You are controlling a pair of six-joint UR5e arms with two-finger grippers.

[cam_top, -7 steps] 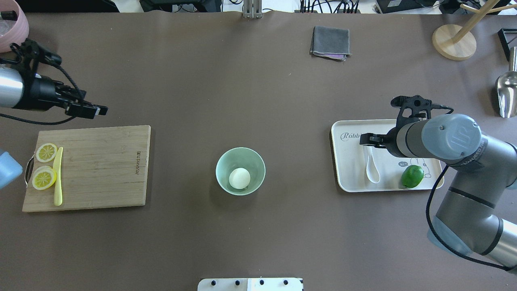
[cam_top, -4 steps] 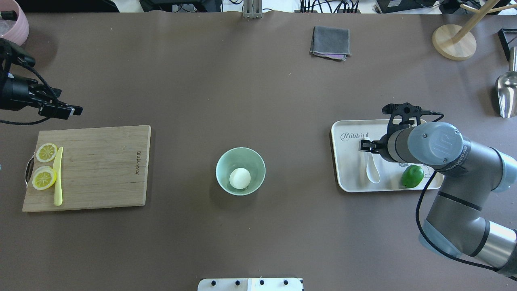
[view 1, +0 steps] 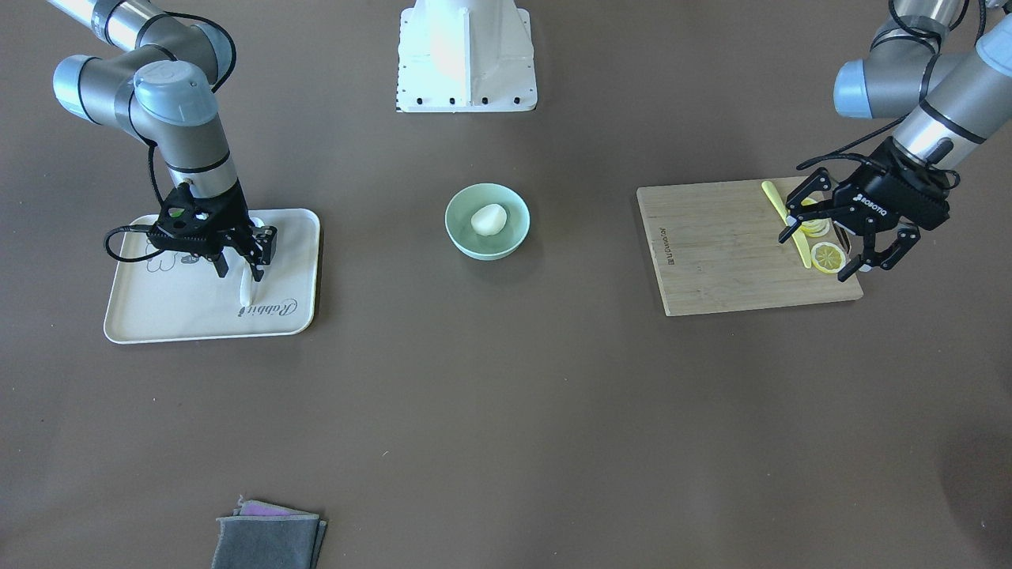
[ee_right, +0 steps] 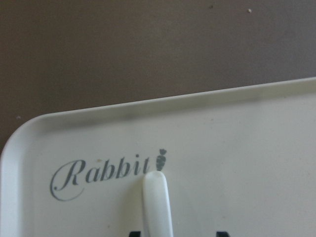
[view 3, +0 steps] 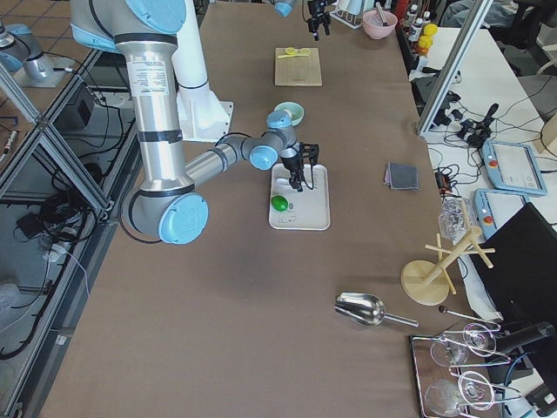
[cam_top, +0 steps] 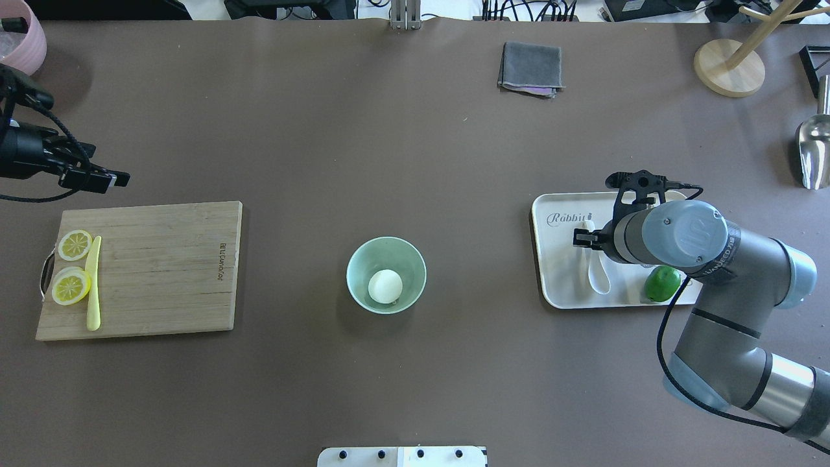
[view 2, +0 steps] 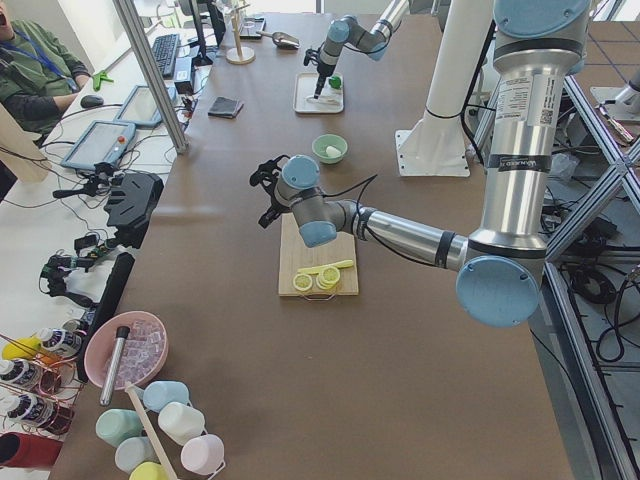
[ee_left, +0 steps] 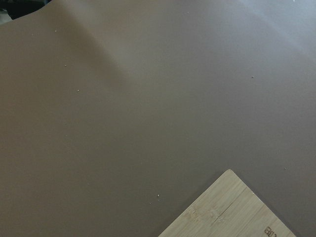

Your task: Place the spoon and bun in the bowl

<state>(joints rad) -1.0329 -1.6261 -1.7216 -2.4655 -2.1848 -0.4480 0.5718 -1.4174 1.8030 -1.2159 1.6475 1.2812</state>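
The cream-white spoon (cam_top: 597,270) lies on a white tray (cam_top: 561,285) at the right, its handle pointing to the far side. My right gripper (cam_top: 585,238) is open and low over the handle. In the right wrist view the handle (ee_right: 157,202) runs between the two fingertips. The front-facing view shows the same gripper (view 1: 241,265) over the spoon (view 1: 247,291). The white bun (cam_top: 384,285) sits inside the mint-green bowl (cam_top: 360,251) at the table's middle. My left gripper (view 1: 850,245) is open and empty, raised by the cutting board's far left corner (cam_top: 97,178).
A wooden cutting board (cam_top: 162,266) holds two lemon slices (cam_top: 74,244) and a yellow knife (cam_top: 94,285). A green lime (cam_top: 663,283) lies on the tray. A grey cloth (cam_top: 530,68), a wooden stand (cam_top: 729,68), a metal scoop (cam_top: 814,152) and a pink bowl (cam_top: 26,39) sit along the edges.
My right gripper has moved nearer and lower over the spoon's handle. My left arm has drawn back to the left, then held still.
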